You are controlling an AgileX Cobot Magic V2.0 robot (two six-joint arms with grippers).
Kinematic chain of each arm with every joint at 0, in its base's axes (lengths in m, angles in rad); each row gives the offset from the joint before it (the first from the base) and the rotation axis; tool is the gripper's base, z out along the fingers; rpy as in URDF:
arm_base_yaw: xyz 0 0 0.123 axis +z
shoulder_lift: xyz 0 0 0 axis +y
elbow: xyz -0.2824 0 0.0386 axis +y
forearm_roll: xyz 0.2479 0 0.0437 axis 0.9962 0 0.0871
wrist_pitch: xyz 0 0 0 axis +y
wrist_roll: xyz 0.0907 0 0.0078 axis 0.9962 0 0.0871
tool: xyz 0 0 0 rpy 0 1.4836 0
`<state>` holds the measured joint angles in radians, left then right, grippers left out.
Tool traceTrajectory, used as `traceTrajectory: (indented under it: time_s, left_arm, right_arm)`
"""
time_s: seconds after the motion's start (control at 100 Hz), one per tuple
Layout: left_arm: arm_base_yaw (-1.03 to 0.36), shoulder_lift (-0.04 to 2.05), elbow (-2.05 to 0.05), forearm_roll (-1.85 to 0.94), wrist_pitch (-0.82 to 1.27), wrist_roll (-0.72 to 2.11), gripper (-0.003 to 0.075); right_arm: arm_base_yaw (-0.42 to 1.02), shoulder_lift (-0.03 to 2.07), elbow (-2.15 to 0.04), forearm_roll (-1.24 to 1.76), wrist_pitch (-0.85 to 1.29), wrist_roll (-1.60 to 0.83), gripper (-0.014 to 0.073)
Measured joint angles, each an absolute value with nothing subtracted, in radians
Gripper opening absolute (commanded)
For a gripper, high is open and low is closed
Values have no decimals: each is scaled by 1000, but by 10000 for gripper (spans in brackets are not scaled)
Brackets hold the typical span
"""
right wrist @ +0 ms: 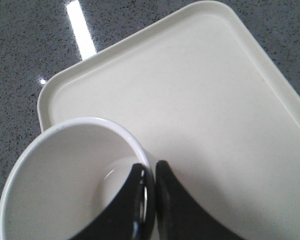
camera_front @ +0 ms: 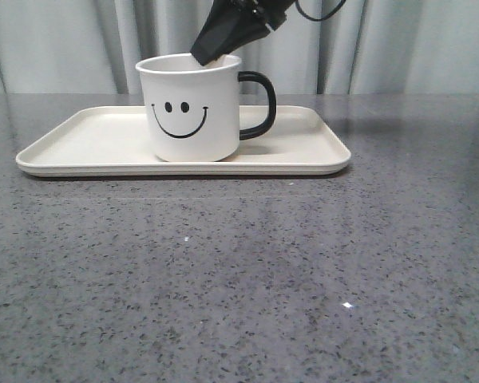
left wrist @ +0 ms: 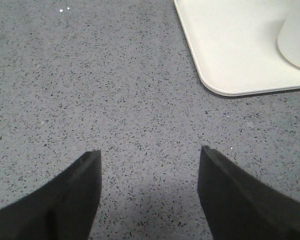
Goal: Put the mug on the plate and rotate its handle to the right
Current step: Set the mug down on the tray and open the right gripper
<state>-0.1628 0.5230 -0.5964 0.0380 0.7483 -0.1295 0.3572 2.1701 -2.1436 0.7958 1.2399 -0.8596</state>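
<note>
The right gripper (right wrist: 149,200) is clamped on the rim of the mug (camera_front: 193,108), one finger inside the wall and one outside; since the mug already stands on the plate (camera_front: 88,136) with its handle (camera_front: 258,104) pointing right, the step in hand looks like letting go, best done by opening the jaws fully and lifting straight up so the mug neither tips nor turns. The mug is white, with a black smiley facing forward and a glossy black loop handle. Off the plate's corner, the left gripper (left wrist: 150,165) hangs open above the grey table (camera_front: 239,279).
</note>
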Motion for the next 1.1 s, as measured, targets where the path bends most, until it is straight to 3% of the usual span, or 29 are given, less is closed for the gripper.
traceTrajectory:
  time_s: [0.17, 0.24, 0.31, 0.43, 0.53, 0.81, 1.1]
  left_arm:
    - [-163, 523, -596, 38, 748, -129, 421]
    - [-163, 523, -596, 38, 748, -129, 421]
    - [-163, 523, -596, 38, 748, -129, 421]
    - [-163, 523, -596, 38, 748, -129, 421]
    - [-163, 523, -596, 38, 748, -129, 421]
    - [-163, 523, -596, 38, 748, -129, 421]
    - [-163, 523, -596, 38, 748, -129, 421]
  right_arm:
    - [357, 2170, -2144, 796, 1240, -863, -55]
    - [357, 2170, -2144, 796, 1240, -863, 1]
    - [357, 2170, -2144, 796, 1240, -863, 113]
    - [357, 2170, -2144, 796, 1240, -863, 388]
    - [357, 2170, -2144, 796, 1240, -861, 513]
    - [357, 2141, -2142, 783, 1240, -851, 521]
    - [357, 1947, -2140, 598, 1246, -718, 521]
